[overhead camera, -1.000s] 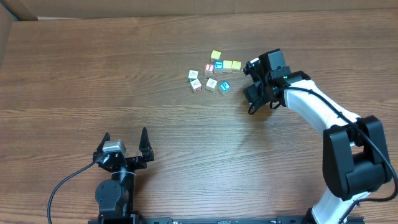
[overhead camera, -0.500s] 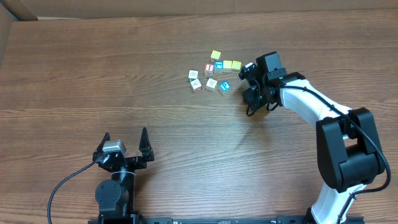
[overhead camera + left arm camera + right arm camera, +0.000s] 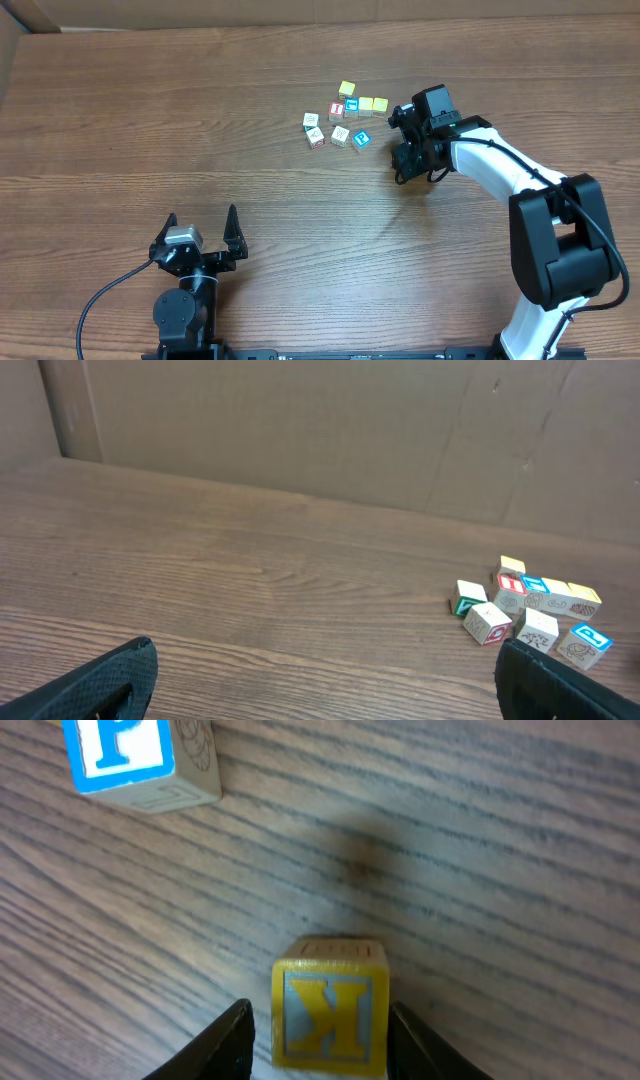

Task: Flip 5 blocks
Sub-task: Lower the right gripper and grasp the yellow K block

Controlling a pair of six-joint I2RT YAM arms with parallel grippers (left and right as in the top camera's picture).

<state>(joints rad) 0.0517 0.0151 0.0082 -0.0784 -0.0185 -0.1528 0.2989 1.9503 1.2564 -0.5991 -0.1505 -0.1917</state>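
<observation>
In the right wrist view my right gripper [image 3: 322, 1038] is shut on a yellow block with a "K" [image 3: 328, 1005], one finger on each side of it. A block with a blue "P" [image 3: 125, 755] lies on the wood just beyond. From overhead the right gripper [image 3: 404, 160] sits right of the cluster of blocks [image 3: 345, 118], and the K block is hidden under it. The P block [image 3: 361, 139] is the nearest of the cluster. My left gripper [image 3: 200, 222] stands open and empty near the front edge, far from the blocks [image 3: 530, 610]. Its fingers flank bare wood [image 3: 325, 685].
A block with a red "I" [image 3: 337, 109] sits inside the cluster. A cardboard wall [image 3: 300, 420] runs along the table's far edge. Bare wooden tabletop [image 3: 150, 120] spreads left of the blocks.
The right gripper's jaws have narrowed onto the K block and the arm has shifted slightly. The left arm and the cluster have not moved.
</observation>
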